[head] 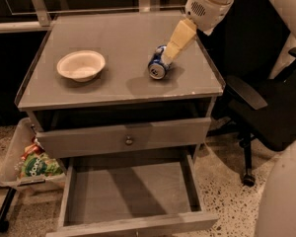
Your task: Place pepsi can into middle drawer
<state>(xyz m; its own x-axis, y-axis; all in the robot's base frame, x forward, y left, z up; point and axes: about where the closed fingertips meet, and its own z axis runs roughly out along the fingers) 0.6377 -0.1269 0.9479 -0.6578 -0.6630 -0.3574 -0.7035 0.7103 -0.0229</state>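
The pepsi can [157, 67] lies on its side right of centre on the cabinet top [113, 33], blue with its silver end facing the frame's lower edge. The gripper [168, 57] slants in from the upper right onto the can's far end; I cannot tell whether it is open or closed. A cream bowl [81, 64] sits well left. Below, the middle drawer [133, 224] stands pulled out under a closed drawer face [89, 139]. A black chair [271, 112] is at right, and a bin of snack packets [12, 157] at lower left.

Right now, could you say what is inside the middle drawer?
The middle drawer shows only bare floor; its rear is covered. The pepsi can lies on the tabletop, the gripper at it.
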